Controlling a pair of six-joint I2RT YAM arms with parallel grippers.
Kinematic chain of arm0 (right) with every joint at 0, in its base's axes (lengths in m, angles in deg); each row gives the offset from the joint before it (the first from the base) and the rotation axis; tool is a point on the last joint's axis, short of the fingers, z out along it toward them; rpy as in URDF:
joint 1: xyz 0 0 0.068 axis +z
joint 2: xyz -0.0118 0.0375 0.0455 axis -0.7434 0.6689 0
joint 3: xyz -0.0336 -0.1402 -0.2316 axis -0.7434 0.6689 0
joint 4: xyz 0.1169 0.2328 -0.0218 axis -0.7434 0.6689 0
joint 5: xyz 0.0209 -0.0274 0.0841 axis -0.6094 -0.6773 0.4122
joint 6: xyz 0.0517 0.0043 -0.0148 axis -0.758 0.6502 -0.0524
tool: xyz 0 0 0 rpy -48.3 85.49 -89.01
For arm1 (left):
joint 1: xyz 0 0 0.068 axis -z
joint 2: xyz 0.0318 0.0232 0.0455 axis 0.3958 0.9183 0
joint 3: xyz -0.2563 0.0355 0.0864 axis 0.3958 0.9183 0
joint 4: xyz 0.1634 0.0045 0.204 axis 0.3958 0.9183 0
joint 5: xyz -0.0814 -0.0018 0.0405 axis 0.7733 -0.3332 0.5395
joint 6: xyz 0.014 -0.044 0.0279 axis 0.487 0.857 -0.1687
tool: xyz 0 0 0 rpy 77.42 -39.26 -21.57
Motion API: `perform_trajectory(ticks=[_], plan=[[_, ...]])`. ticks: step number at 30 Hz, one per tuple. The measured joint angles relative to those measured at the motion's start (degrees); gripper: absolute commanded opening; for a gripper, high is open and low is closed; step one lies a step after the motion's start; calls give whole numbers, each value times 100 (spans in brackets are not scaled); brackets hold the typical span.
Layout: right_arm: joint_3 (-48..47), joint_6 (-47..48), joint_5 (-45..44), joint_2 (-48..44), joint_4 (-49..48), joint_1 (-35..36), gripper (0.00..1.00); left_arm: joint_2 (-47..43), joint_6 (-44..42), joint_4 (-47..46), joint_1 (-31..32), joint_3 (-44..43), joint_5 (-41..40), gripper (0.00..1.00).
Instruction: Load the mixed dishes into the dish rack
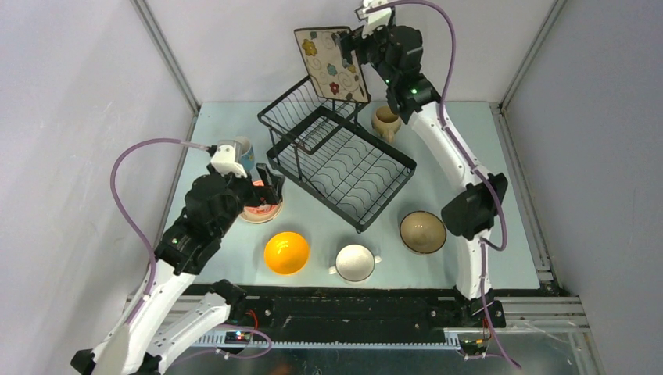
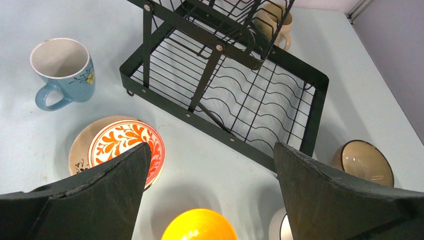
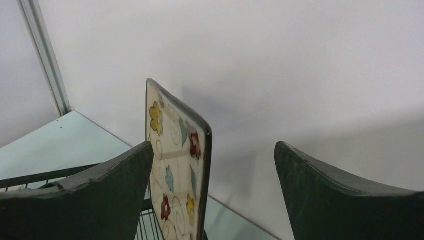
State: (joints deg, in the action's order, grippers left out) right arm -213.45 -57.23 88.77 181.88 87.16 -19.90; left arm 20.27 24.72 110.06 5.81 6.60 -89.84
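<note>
The black wire dish rack (image 1: 344, 168) stands mid-table and also shows in the left wrist view (image 2: 250, 95). The square cream floral plate (image 1: 331, 64) stands upright, its lower edge at the rack's raised basket. My right gripper (image 1: 349, 48) is open around the plate's top; in the right wrist view (image 3: 213, 145) the plate (image 3: 172, 165) stands close by the left finger. My left gripper (image 1: 268, 190) is open and empty above the red-patterned bowl (image 2: 125, 145), which sits on the cream round plate (image 2: 80, 147).
A blue mug (image 2: 65, 70) stands left of the rack and a beige mug (image 1: 385, 121) right of its far end. An orange-yellow bowl (image 1: 286, 252), a white two-handled bowl (image 1: 356, 262) and a tan bowl (image 1: 423, 232) lie along the near side.
</note>
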Motion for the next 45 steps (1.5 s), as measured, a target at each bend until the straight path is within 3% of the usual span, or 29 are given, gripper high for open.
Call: perform_trajectory(ticks=[4, 17, 21, 33, 38, 42, 45], plan=[[911, -107, -101, -723, -76, 28, 96, 22, 13, 7, 0, 0, 63, 100], [5300, -1099, -881, -4356, -664, 151, 96, -153, 546, 227, 0, 31, 96, 100], [5917, -1722, -1292, -4966, 22, 151, 99, -291, 758, 264, 0, 293, 31, 100], [7482, -4140, -2782, -5748, 3530, 116, 97, -243, 1563, -87, 0, 1150, 308, 100], [8109, -4708, -2623, -6391, 4046, -492, 93, -317, 1823, -348, 0, 1351, 313, 100], [8625, -5071, -2004, -6887, 4076, -1462, 90, -317, 1919, -503, 0, 1419, 267, 100], [8966, -5261, -1604, -7077, 4085, -1790, 90, -315, 1939, -610, 0, 1460, 302, 100]])
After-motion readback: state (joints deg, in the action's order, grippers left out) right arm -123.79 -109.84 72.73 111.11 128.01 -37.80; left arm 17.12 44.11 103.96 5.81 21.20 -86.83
